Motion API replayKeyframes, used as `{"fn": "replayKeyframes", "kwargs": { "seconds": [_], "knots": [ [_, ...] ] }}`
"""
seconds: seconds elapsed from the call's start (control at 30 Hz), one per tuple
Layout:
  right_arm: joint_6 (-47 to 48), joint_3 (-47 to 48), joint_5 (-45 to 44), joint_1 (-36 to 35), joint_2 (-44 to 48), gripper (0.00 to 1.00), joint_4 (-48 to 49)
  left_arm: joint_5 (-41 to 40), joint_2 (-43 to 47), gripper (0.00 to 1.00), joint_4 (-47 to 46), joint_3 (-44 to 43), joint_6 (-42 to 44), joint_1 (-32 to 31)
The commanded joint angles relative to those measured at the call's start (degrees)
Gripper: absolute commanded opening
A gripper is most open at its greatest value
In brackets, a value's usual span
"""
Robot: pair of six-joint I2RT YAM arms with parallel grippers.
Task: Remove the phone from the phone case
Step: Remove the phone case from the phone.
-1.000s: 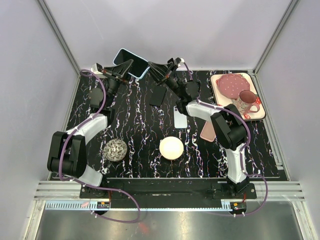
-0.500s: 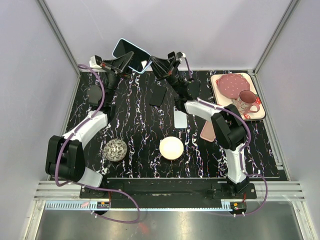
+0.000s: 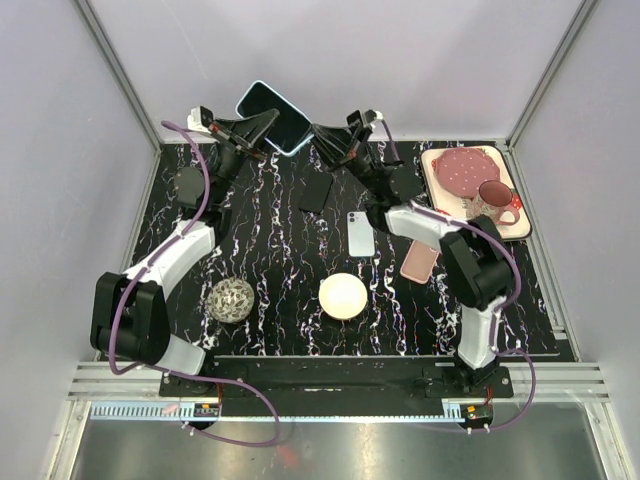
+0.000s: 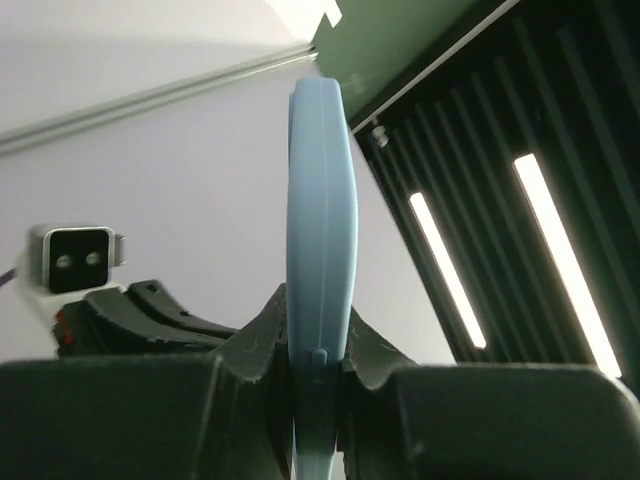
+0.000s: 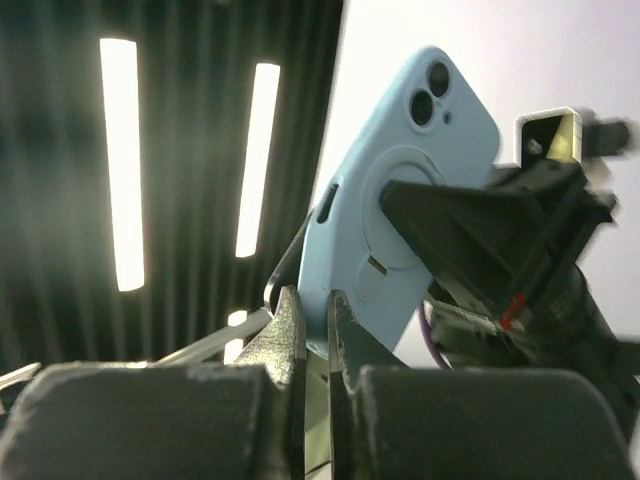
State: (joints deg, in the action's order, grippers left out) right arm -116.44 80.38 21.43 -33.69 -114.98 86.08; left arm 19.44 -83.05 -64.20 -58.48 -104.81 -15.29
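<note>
The phone [image 3: 273, 113] sits in its light blue phone case [image 5: 400, 170] and is held in the air at the back of the table, dark screen toward the top camera. My left gripper [image 3: 256, 135] is shut across the cased phone's faces. In the left wrist view the case [image 4: 320, 230] stands edge-on between the jaws of that gripper [image 4: 318, 335]. My right gripper [image 5: 311, 305] is shut on the case's lower corner, and a thin dark edge shows beside its left finger. From above, the right gripper [image 3: 322, 136] meets the phone's right end.
On the marbled black table [image 3: 270, 260] lie a black phone [image 3: 315, 190], a pale blue phone [image 3: 360, 233] and a pink phone [image 3: 420, 262]. A white dome [image 3: 343, 296] and a patterned ball [image 3: 232, 299] sit nearer. A tray [image 3: 437, 175] with plate and mug stands at the right.
Both grippers have carried the cased phone slightly up and to the right. The right arm has swung right, uncovering the pale blue phone on the table.
</note>
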Motion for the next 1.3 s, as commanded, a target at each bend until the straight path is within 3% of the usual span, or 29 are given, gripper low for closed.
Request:
{"fn": "replayKeyframes", "kwargs": {
  "seconds": [0.0, 0.03, 0.17, 0.27, 0.33, 0.63, 0.87, 0.97, 1.1, 1.27],
  "knots": [
    [13.8, -11.3, 10.8, 2.2, 8.0, 0.00, -31.2, 19.0, 2.5, 0.00, -28.0, -9.3, -8.8, -3.6],
    [17.4, -12.2, 11.3, 2.8, 9.6, 0.00, -40.8, 21.1, 2.2, 0.00, -25.9, -10.2, -8.8, -3.8],
    [34.2, -12.3, 12.1, 5.0, 14.8, 0.00, -57.6, 28.6, 3.3, 0.00, -18.1, -11.3, -4.0, -3.8],
    [40.6, -8.2, 15.9, 5.8, 15.0, 0.16, -65.3, 31.2, 3.9, 0.00, -14.7, -10.6, -2.8, -3.9],
    [40.9, -5.9, 19.5, 6.3, 13.3, 0.25, -64.8, 32.6, 3.0, 0.00, -15.5, -10.6, -4.1, -3.9],
    [40.7, 5.6, 25.6, 6.2, 7.9, 0.26, -63.5, 33.9, 2.5, 0.00, -15.1, -7.0, -2.1, -5.3],
    [39.8, 15.6, 29.1, 4.3, 2.6, 0.35, -64.4, 34.4, -0.4, 0.00, -16.8, -7.9, -2.4, -7.8],
    [39.5, 17.6, 30.6, 3.2, 1.4, 0.33, -63.3, 35.0, -0.9, 0.00, -16.5, -7.8, -1.9, -8.1],
    [37.9, 14.2, 30.9, 3.5, 2.3, 0.00, -59.5, 35.9, -1.1, 0.00, -16.3, -7.3, -1.5, -8.0],
    [38.5, 6.4, 28.3, 4.7, 5.7, 0.00, -58.3, 37.7, 0.7, 0.02, -5.7, -6.1, 6.4, -7.8]
  ]
}}
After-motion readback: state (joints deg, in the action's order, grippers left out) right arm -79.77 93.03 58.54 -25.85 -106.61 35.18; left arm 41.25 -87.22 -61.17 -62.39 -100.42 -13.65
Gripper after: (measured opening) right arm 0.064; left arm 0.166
